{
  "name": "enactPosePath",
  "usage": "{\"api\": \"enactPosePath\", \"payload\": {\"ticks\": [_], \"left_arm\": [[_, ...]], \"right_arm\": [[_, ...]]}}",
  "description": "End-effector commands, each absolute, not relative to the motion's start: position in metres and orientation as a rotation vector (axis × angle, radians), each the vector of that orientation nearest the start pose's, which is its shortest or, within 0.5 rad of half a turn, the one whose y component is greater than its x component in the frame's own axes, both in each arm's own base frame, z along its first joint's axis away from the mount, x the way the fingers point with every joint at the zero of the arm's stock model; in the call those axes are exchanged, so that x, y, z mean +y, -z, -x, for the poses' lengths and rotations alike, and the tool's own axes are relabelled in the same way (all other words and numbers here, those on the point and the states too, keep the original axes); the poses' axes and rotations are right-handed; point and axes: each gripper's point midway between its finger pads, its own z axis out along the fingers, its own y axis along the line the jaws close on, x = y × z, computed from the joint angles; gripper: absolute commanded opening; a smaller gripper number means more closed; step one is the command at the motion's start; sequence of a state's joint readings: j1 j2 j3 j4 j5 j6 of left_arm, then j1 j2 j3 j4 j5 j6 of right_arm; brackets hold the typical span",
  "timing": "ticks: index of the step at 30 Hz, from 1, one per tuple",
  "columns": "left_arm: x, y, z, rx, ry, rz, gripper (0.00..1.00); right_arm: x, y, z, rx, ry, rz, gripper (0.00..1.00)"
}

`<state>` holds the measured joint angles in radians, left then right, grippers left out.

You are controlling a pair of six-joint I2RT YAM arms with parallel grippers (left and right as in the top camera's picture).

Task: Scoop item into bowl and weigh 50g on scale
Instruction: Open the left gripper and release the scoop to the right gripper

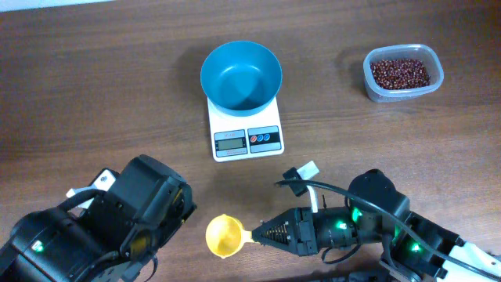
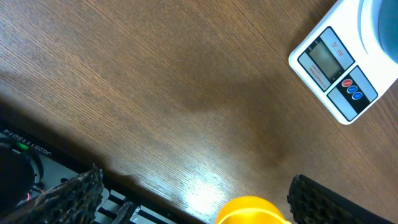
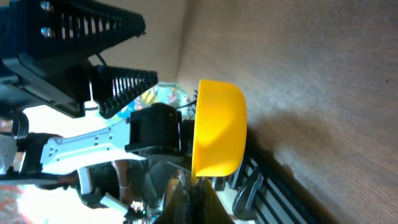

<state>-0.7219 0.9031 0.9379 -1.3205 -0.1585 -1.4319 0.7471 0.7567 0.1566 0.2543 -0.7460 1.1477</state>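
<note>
On the scale (image 2: 341,78), unreadable red lettering (image 2: 339,46)

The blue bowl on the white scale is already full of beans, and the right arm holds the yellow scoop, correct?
Not quite. The overhead view shows the blue bowl on the white scale empty; the beans lie in the clear tub off to the side. The right arm's jaws do hold the yellow scoop.
</note>
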Motion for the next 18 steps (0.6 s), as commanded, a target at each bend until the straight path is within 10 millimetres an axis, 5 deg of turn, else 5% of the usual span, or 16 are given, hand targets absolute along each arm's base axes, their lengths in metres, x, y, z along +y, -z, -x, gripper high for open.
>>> {"api": "enactPosePath", "payload": {"ticks": [1, 5, 10, 18], "left_arm": [[-0.088, -0.155, -0.146, 2.660, 0.229, 0.997, 0.99], [-0.088, -0.155, -0.146, 2.660, 0.229, 0.997, 0.99], [-0.087, -0.156, -0.146, 2.657, 0.228, 0.997, 0.99], [-0.069, -0.178, -0.192, 2.360, 0.172, 0.978, 0.99]], "right_arm": [[0.260, -0.144, -0.096, 2.363, -1.875, 0.245, 0.04], [0.260, -0.144, -0.097, 2.341, -1.854, 0.279, 0.04], [0.257, -0.140, -0.122, 2.281, -1.719, 0.203, 0.04], [0.256, -0.141, -0.129, 2.225, -1.647, 0.260, 0.04]]}}
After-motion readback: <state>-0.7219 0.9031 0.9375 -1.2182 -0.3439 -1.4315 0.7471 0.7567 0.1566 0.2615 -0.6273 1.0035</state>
